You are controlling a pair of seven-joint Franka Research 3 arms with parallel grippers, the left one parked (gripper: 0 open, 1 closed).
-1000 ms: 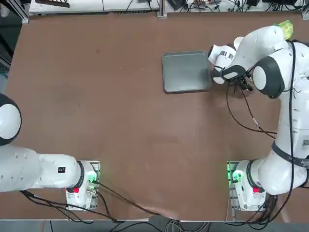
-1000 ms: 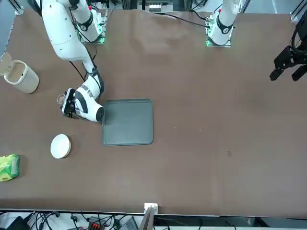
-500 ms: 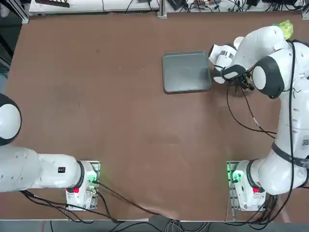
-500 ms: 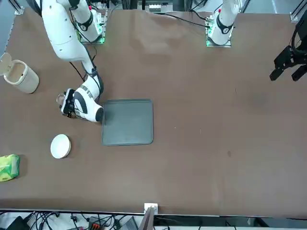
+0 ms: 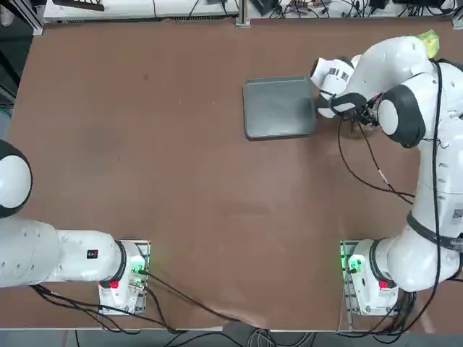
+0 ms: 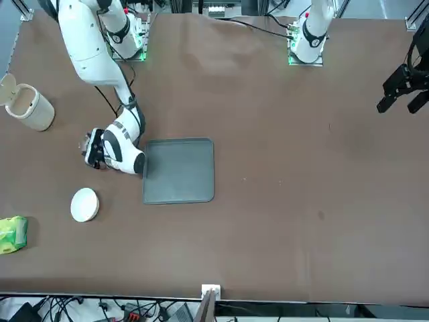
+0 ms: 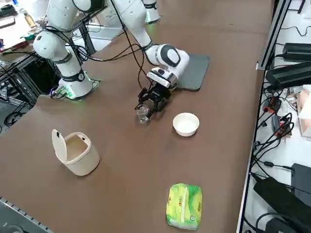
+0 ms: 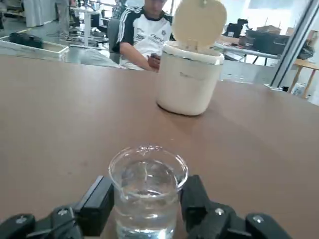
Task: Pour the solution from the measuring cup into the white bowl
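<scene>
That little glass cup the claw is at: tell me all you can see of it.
The measuring cup is a tiny clear glass beaker with a flared rim and a small pouring lip. It is held upright above the brown table, roughly half full of clear liquid. The right claw has one black finger on either side of it, close against the glass. The white bowl sits apart from it, nearby.

The measuring cup, small, clear glass and about half full of clear liquid, is held upright at the lower middle of my wrist view, between my two black fingers. The white bowl, round, thick-rimmed and upright, sits right of centre in the right side view, near the cup but apart from it.
</scene>
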